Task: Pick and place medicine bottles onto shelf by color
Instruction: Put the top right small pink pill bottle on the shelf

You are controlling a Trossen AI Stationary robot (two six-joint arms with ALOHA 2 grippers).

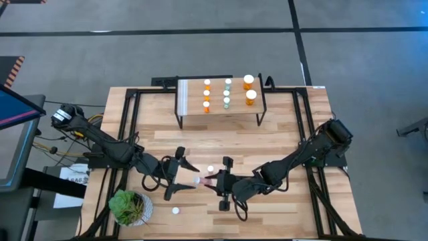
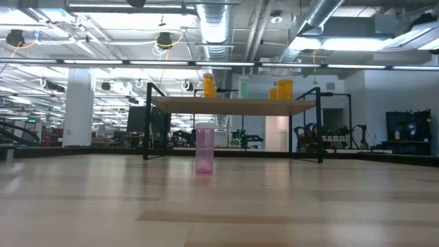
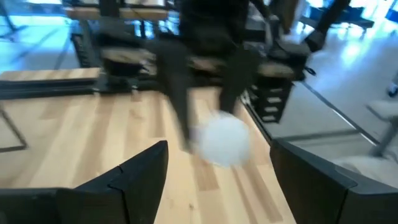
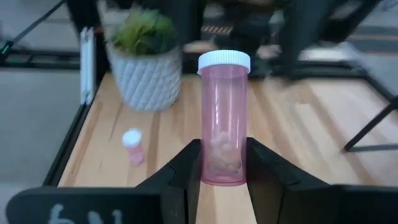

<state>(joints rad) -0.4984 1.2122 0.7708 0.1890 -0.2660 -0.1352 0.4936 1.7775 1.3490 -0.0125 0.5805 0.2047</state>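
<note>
Place: a large open robotics lab or industrial workshop hall.
Ceiling: bare ventilation ducts point(image 2: 218, 24), pipes and long strip lights point(image 2: 137, 62) run overhead with no finished panels, as in a warehouse-style building.
Floor: plain grey concrete floor point(image 1: 200, 40) with dark painted lines, seen around the desk from above.
Work station: a wooden desk point(image 1: 281, 140) framed by black metal rails, carrying two dark robot arms.
Background: more black frames and similar rigs point(image 2: 315, 134) stand across the hall, with a white pillar point(image 2: 79, 106) between them.
Side gear: loose cables point(image 1: 50, 144) and a screen on a stand point(image 1: 13, 127) beside the desk.
</note>
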